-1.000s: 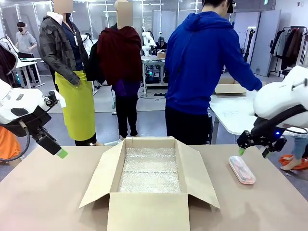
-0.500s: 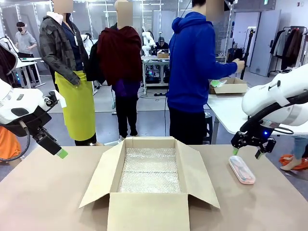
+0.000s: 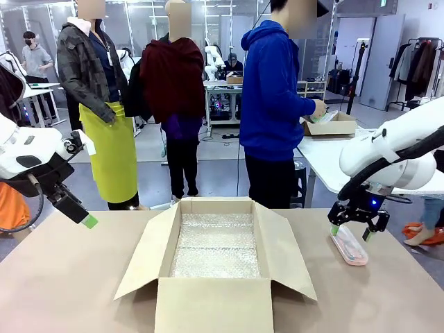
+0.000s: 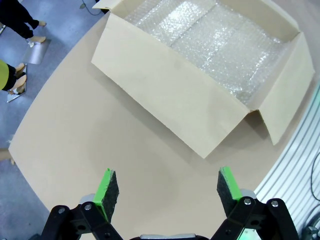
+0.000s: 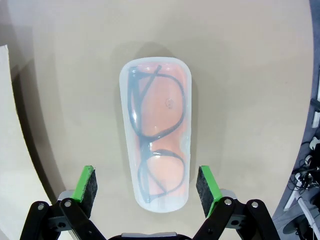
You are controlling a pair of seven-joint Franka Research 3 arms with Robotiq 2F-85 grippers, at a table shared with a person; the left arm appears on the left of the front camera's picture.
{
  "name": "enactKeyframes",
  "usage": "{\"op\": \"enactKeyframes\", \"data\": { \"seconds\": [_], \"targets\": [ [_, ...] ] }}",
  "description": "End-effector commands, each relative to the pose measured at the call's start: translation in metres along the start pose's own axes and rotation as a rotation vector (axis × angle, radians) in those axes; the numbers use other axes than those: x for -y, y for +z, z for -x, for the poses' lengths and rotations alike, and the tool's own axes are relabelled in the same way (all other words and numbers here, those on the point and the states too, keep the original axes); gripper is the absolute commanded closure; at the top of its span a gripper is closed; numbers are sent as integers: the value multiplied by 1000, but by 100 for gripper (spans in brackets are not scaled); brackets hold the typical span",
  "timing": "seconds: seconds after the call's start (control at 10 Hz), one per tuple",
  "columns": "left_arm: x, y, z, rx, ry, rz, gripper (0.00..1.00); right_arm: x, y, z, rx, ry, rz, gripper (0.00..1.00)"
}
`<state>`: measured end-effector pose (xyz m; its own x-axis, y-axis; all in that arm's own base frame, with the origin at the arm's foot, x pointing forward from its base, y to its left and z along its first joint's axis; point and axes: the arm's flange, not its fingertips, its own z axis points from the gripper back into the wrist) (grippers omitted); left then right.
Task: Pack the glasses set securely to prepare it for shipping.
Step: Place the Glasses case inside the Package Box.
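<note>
Broadly, the tan table (image 3: pixel 69 291) is taken up at its middle by an open cardboard box (image 3: pixel 215 302). Its flaps are folded outward and its floor is lined with bubble wrap (image 3: pixel 216 246), presumably so that the glasses set can be cushioned once laid inside. The box is seen ahead of the left gripper (image 4: pixel 165 187), which is held above bare tabletop with its jaws spread wide and nothing between them. That arm is judged to be parked aside so that the box mouth is left free.

The right arm is bent down over the table's right side, and the right gripper (image 3: pixel 350 233) is pointed down at the clear-white glasses case (image 5: pixel 156 135). Its jaws are fully parted and nothing is gripped. The green pads (image 5: pixel 86 186) are set to either side of the case's near end, apart from its walls, so that its narrow width is straddled. The case is laid flat on the table, running lengthwise away from the jaws, well apart from the box. Dark-framed glasses (image 5: pixel 155 125) on a pink lining are seen through its lid. A closing across that narrow width is judged to be the step in hand.
</note>
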<state>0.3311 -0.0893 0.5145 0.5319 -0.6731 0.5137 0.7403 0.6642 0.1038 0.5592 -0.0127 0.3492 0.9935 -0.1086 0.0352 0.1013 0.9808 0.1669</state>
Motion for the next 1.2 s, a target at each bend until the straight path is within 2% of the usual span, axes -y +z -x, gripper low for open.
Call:
{"op": "enactKeyframes", "data": {
  "seconds": [0.0,0.5,0.7,1.1],
  "targets": [
    [-1,2,1,-3,-6,-7,0,-7,-2,-11,-29,-23,33,0],
    [-1,2,1,-3,-6,-7,0,-12,-26,-18,-84,-33,84,2],
    [-1,2,1,-3,-6,-7,0,-12,-32,-19,-93,-39,96,13],
    [-1,2,1,-3,-6,-7,0,-12,-35,-20,-107,-47,129,47]
  ]
}}
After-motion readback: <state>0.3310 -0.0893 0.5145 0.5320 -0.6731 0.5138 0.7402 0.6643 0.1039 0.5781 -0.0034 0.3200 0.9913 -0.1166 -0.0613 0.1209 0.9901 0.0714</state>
